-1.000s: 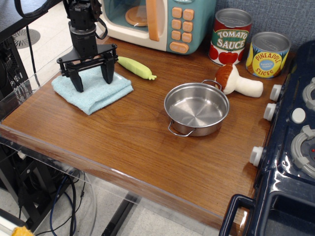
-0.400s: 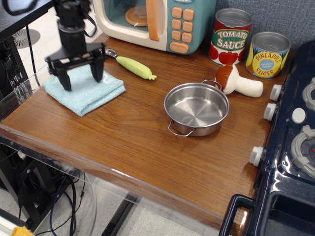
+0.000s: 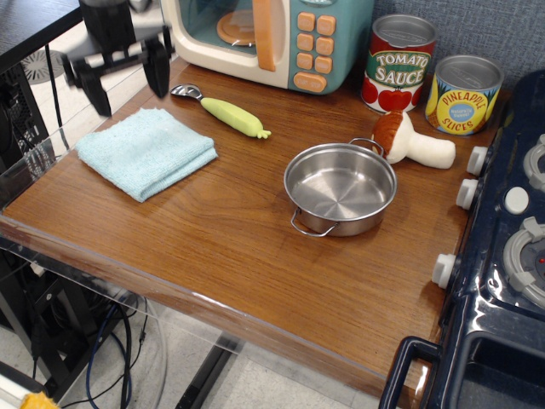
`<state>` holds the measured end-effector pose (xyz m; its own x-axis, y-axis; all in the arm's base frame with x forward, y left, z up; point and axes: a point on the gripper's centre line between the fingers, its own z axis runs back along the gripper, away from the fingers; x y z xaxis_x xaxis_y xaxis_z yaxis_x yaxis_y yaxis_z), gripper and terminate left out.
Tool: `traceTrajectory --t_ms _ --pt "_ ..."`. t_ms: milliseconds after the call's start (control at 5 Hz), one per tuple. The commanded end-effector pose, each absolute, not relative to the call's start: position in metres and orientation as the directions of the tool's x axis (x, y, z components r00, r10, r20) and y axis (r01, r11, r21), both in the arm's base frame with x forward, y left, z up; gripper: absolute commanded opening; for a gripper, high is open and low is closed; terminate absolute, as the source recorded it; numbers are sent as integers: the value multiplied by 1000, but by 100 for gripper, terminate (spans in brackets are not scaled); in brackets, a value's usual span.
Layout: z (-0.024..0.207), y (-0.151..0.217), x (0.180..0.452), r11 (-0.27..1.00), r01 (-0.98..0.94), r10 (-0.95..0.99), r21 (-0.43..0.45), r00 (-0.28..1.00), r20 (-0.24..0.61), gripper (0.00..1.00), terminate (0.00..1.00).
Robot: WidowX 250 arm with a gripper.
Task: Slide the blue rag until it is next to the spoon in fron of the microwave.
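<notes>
One arm works this scene, and its gripper (image 3: 123, 81) hangs at the upper left of the frame with its two dark fingers (image 3: 157, 74) spread wide and holding nothing, clear above the tabletop (image 3: 230, 239).

The blue rag (image 3: 145, 152) lies flat and folded at the left side of the frame, near the tabletop's left edge. The spoon (image 3: 221, 109) rests just up and to the right of it, silver bowl toward the upper left and yellow-green handle pointing toward the middle of the frame. The rag's upper right corner comes close to the spoon's handle without touching it. Both sit in front of the microwave (image 3: 272, 38), which stands at the top of the frame.

Judged from this layout, the sliding step looks finished or nearly so: rag and spoon are neighbours in front of the microwave, and the fingers are off the cloth. What remains is probably only to pull the arm clear. If a closer fit were wanted, the fingers would need to press down on the rag again and push it a little toward the upper right, stopping short of nudging the spoon.

Elsewhere, a steel pot (image 3: 340, 188), a plush mushroom (image 3: 413, 142) and two cans (image 3: 433, 77) sit well apart toward the right.
</notes>
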<state>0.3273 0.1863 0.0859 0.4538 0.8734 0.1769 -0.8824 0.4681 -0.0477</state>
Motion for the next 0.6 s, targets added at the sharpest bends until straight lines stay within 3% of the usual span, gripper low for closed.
traceTrajectory --t_ms 0,200,400 --pt "109 181 321 517 -852 826 -83 471 310 100 0" --pt "109 181 321 517 -852 826 -83 471 310 100 0" --pt "109 181 321 517 -852 826 -83 471 310 100 100"
